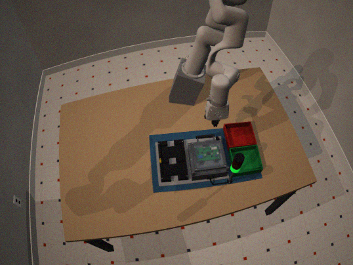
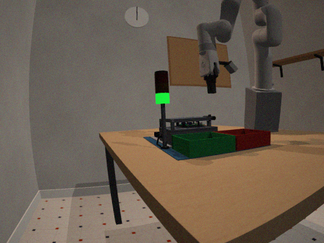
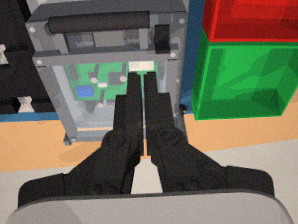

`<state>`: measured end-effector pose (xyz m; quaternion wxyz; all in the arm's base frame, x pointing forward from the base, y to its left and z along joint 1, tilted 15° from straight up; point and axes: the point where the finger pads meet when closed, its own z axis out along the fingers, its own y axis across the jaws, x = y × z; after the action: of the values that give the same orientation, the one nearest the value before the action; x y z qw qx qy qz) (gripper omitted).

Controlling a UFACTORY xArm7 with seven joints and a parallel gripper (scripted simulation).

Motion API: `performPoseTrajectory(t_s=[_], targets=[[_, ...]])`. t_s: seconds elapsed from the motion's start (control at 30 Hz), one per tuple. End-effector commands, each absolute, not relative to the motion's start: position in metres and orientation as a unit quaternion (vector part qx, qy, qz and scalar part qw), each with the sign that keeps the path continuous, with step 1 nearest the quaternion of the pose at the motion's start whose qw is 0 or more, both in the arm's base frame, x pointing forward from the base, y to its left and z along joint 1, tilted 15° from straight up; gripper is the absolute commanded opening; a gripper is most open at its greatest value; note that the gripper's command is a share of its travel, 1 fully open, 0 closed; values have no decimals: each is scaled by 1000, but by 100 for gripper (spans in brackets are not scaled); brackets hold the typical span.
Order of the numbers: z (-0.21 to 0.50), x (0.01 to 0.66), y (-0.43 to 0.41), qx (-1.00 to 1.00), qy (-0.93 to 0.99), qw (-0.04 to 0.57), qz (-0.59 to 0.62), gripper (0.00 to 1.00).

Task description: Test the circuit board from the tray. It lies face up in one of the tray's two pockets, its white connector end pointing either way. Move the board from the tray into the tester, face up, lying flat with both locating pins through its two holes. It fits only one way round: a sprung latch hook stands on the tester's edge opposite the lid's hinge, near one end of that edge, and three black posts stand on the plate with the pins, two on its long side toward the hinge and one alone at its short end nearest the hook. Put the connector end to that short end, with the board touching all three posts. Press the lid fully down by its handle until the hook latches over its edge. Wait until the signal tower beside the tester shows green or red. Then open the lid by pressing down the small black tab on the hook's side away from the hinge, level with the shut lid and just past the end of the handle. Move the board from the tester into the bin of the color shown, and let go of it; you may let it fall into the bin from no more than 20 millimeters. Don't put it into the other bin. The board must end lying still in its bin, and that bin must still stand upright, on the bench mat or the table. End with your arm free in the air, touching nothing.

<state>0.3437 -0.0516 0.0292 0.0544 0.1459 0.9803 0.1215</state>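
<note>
The tester (image 1: 193,168) (image 2: 183,132) has its clear lid down, level in the exterior view. The green board (image 1: 213,157) (image 3: 107,75) lies inside under the lid, its white connector (image 3: 141,65) toward the bin side. The lid's black handle (image 1: 205,136) (image 3: 100,21) is on the robot's side. The small black latch part (image 1: 217,138) (image 3: 162,39) is just past the handle's end. The signal tower (image 1: 237,161) (image 2: 162,87) shows green. My gripper (image 1: 214,124) (image 2: 211,92) (image 3: 142,90) is shut and empty, in the air above the tester's handle side.
The green bin (image 1: 252,157) (image 2: 205,145) (image 3: 240,80) and red bin (image 1: 240,134) (image 2: 253,139) (image 3: 250,20) stand upright and empty right of the tester. The black tray (image 1: 164,154) (image 3: 12,65) is on its left. The tower stands near the green bin's front-left corner.
</note>
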Motion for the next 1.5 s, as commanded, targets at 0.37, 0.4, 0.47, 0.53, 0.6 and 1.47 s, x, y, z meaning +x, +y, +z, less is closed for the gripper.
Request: performPoseTrajectory(t_s=[0.37, 0.4, 0.47, 0.53, 0.6, 1.47], targets=[[37, 352, -28, 147, 980, 55, 120, 0], [37, 352, -28, 147, 980, 55, 120, 0], [35, 352, -28, 147, 980, 55, 120, 0], [32, 353, -27, 147, 980, 55, 120, 0], [27, 353, -26, 147, 980, 55, 120, 0], [-31, 362, -13, 147, 980, 55, 120, 0]])
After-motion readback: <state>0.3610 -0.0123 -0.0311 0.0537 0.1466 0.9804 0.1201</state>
